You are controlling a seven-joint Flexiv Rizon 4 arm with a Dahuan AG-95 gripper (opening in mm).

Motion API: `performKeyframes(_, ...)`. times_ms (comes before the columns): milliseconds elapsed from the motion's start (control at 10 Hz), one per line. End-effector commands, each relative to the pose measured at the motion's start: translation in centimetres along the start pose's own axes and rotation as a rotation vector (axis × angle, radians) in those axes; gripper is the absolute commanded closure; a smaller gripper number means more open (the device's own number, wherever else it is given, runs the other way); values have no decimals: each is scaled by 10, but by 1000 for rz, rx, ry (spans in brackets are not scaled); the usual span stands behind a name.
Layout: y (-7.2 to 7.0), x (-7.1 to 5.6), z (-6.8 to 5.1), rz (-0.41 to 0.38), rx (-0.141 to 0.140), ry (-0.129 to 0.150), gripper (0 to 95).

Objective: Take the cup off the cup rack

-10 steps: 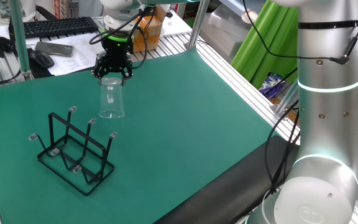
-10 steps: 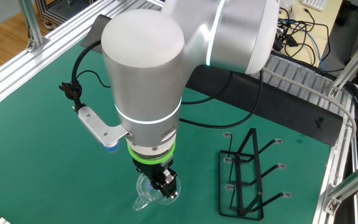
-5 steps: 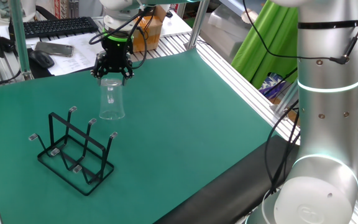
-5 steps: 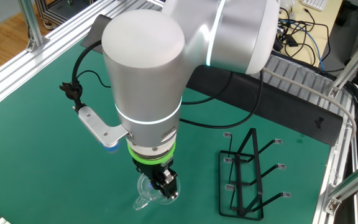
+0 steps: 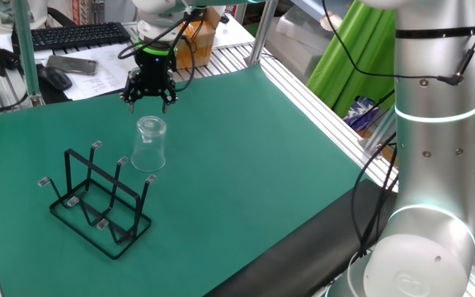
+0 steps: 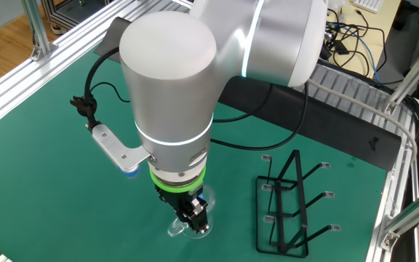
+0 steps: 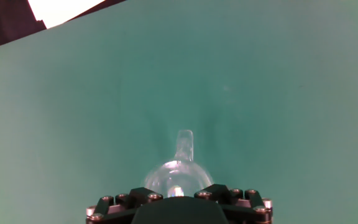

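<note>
Cup [image 5: 150, 143] off the cup rack [image 5: 99, 198], standing upside down on the worktop [image 5: 246, 148]; gripper [image 5: 148, 96] above it, jaws open, holding nothing; release step; next: retract clear.

You have a green table mat [image 5: 246, 157] carrying the clear cup [image 5: 149, 144] upside down, just beside the black wire cup rack [image 5: 99, 200].

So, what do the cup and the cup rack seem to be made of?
The cup looks like clear, colourless glass or hard plastic: the green mat shows straight through it, and only its edges catch light. Which of the two, I cannot tell. The cup rack looks like thin metal wire with a black coating, bent into a frame with upright prongs.
</note>
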State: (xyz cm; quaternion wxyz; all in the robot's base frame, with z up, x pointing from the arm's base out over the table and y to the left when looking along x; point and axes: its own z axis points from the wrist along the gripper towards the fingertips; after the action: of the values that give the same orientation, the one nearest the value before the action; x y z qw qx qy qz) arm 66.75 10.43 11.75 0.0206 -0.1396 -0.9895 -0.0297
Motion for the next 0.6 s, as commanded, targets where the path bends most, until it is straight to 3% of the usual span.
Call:
performKeyframes(100,0,1,0,-5,-1,1,190)
performKeyframes(200,0,0,1,-7,-1,1,380)
performKeyframes(300,0,0,1,-11,-1,2,380)
performKeyframes(600,0,0,1,-15,-2,1,950)
